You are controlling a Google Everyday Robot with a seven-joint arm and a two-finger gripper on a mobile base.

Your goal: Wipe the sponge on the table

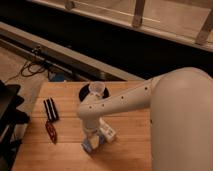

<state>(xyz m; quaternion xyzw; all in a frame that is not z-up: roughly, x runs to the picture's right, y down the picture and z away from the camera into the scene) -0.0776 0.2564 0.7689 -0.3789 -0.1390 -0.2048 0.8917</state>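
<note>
Sponge is held in the claw (90, 138).

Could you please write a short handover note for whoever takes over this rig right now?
Gripper: pointing down with the sponge, toward the table's front edge.
Sponge: held in the gripper, beside the white bottle.
Done: the gripper holds the sponge.
Left: wipe it across the wood; how much is already wiped cannot be told.
Watch: the bottle sits right next to the sponge, and the striped block lies to the left.
</note>
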